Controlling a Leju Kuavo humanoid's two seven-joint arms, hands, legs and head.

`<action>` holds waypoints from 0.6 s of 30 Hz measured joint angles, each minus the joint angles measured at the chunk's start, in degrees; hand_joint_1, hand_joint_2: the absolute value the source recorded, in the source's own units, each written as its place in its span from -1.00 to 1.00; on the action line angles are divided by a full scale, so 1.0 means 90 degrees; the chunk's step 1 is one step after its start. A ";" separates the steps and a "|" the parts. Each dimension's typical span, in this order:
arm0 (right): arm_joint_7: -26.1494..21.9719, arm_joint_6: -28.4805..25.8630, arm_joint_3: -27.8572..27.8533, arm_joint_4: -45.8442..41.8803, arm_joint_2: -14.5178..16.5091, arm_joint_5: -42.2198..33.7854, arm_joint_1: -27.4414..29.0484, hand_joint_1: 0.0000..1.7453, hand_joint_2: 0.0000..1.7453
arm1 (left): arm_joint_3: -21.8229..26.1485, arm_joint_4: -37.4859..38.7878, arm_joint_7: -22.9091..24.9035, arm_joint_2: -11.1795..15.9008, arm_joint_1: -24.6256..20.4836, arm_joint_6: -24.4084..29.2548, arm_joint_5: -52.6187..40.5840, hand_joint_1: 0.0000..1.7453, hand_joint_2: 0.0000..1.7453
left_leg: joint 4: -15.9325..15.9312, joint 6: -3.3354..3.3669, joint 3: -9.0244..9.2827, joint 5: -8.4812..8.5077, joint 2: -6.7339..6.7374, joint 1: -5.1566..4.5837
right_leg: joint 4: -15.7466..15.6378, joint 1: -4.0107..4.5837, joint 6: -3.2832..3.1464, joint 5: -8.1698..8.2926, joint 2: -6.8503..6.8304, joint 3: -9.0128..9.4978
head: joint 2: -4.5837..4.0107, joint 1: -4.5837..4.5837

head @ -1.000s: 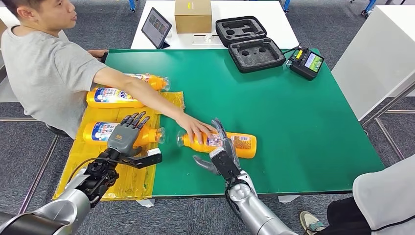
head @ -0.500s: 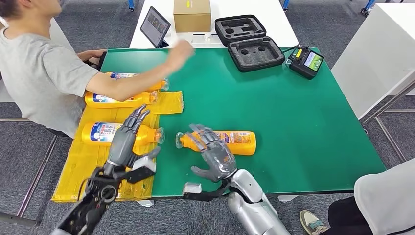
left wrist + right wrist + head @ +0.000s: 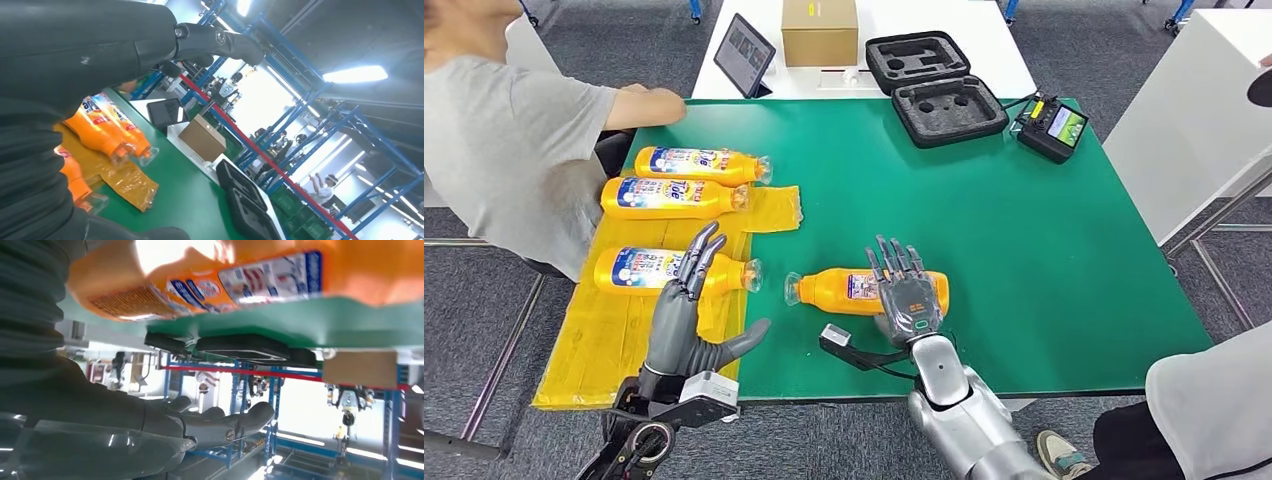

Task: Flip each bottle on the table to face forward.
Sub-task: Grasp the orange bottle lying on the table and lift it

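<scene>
1. One bottle (image 3: pixel 864 291) is lying on its side on the green table (image 3: pixel 1044 230), near the front edge. Its back label, full of small print, is facing up, so it looks like the one that needs flipping.
2. The right hand (image 3: pixel 906 296) is hovering over the wide end of this bottle with its fingers spread and pointing away from the robot. It is holding nothing. In the right wrist view the bottle (image 3: pixel 240 275) is sitting apart from the fingers (image 3: pixel 220 422), so I think the hand is getting ready to grab it and roll it over.
3. The left hand (image 3: pixel 686 305) is standing up on its edge with fingers straight and thumb sticking out, holding nothing. It is waiting high above the near sheet bottle (image 3: pixel 659 271), maybe to help or to stay out of the way.
4. Three bottles are lying in a row on the yellow sheet (image 3: pixel 614 330), caps pointing right. Their big blue labels are facing up, so they look done.
5. A person (image 3: pixel 504 150) is sitting at the left side, arm pulled in off the green.
</scene>
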 joint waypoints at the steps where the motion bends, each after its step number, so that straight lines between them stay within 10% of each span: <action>1: 0.0084 0.0032 0.0087 0.0126 -0.0030 -0.0021 -0.0075 -1.00 1.00 | 0.0000 -0.0015 0.0008 -0.0019 0.0000 -0.0005 0.0001 -1.00 1.00 | 0.0000 0.0000 0.0000 0.0000 0.0000 0.0000 | 0.0000 0.0001 0.0000 0.0000 0.0000 0.0000 | 0.0000 -0.0001; 18: 0.0162 0.0281 0.0282 0.0907 -0.0164 -0.0180 -0.0424 -1.00 1.00 | 0.0000 -0.0028 0.0020 -0.0121 0.0003 -0.0007 0.0004 -1.00 1.00 | 0.0000 0.0000 -0.0001 0.0000 -0.0001 0.0001 | 0.0000 0.0002 -0.0001 -0.0001 -0.0001 0.0001 | 0.0000 -0.0001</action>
